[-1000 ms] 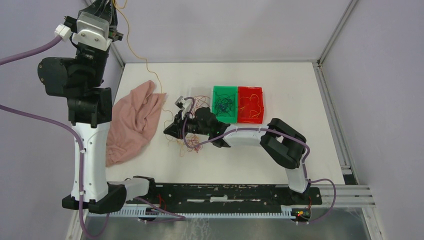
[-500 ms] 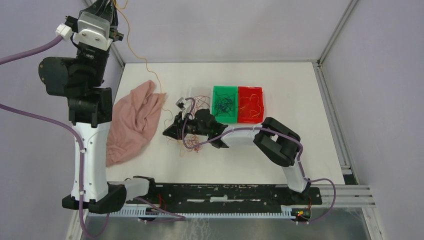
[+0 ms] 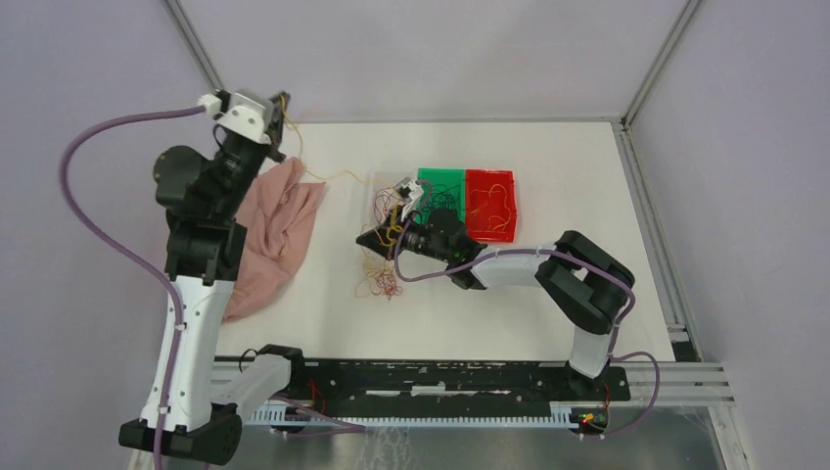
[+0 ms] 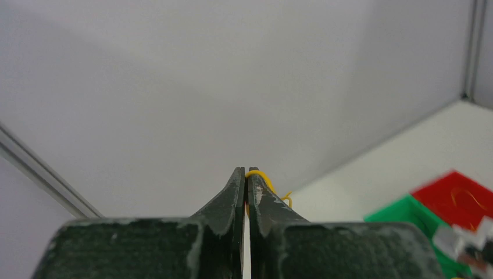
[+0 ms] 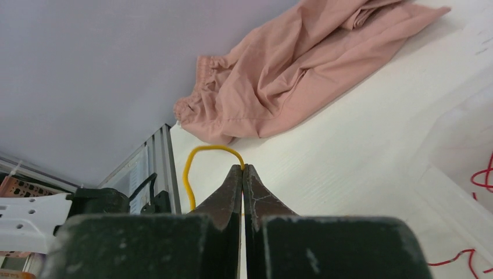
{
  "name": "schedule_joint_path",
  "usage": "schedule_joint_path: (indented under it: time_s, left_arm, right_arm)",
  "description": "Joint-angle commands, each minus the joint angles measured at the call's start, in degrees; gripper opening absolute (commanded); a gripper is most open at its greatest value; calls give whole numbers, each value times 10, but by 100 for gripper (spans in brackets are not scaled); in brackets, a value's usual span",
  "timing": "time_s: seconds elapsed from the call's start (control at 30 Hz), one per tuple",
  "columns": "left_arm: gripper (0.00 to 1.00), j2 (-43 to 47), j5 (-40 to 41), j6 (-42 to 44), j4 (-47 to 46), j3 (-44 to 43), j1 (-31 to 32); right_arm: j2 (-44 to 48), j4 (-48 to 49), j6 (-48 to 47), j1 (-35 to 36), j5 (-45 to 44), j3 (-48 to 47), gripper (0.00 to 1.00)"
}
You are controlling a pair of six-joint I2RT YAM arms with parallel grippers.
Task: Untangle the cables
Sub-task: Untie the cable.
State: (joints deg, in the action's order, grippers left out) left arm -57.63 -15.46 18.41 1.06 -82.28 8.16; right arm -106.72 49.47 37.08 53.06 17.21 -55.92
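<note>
Top view. Left gripper (image 3: 282,102) is raised at upper left of frame, near the back corner of the table (image 3: 568,157). Right gripper (image 3: 367,238) is low at frame centre, pointing left, just left of the green tray (image 3: 427,178).

Left wrist view: left gripper (image 4: 245,171) has its jaws pressed together, clamped on a yellow cable (image 4: 263,179) that curls out to the right of the tips. Green tray (image 4: 407,212) and red tray (image 4: 459,195) sit at lower right, blurred.

Top view again: the yellow cable (image 3: 338,176) drops from the left gripper, passes the upper edge of the cloth (image 3: 274,230) and runs right toward centre, into the strands by the right gripper.

Right wrist view: right gripper (image 5: 242,168) also has its jaws together, pinching a yellow loop (image 5: 203,150) that arches up and left from the tips. Cannot tell whether it is the same strand the left one holds. Cloth (image 5: 302,75) lies beyond, at top centre. Red strands (image 5: 481,177) show at the right edge.

Loose cables (image 3: 384,279), red and orange, lie tangled on the table just below the right gripper. A dark tangle sits in the green tray; orange strands lie in the red tray (image 3: 489,179), which touches the green tray's right side.
</note>
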Motion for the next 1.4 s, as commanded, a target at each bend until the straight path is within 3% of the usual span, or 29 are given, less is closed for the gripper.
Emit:
schedule_joint_path:
  time_s: [0.0, 0.2, 0.27, 0.5, 0.63, 0.77, 0.93, 1.17, 1.27, 1.37]
  left_arm:
    - [10, 33, -74, -60, 161, 120, -1]
    - [19, 31, -323, 8, 325, 207, -2]
    - [22, 26, -357, 16, 331, 226, -2]
    - [37, 4, -421, 189, 451, 222, -1]
    - [59, -8, -424, 258, 523, 231, 2]
    - [71, 13, -408, 265, 485, 247, 3]
    - [74, 67, -379, 196, 360, 283, 3]
    - [84, 78, -418, 187, 360, 294, 20]
    - [83, 101, -391, 149, 294, 315, 28]
    - [76, 113, -384, 141, 265, 319, 28]
  right_arm:
    - [69, 51, -15, -4, -5, 34, 0]
    - [112, 27, -20, -7, -7, 44, 0]
    - [114, 24, -2, -7, -2, 35, 0]
    - [115, 28, 35, -6, 25, 24, 0]
    - [118, 22, 38, -5, 44, 16, 0]
    - [121, -2, 29, -2, 55, 10, 0]
    - [116, -8, 40, 0, 70, -3, 0]
    - [114, -85, 9, 13, 70, -34, 0]
    - [116, -110, -2, 16, 71, -42, 0]
    - [117, -127, -9, 17, 80, -47, 0]
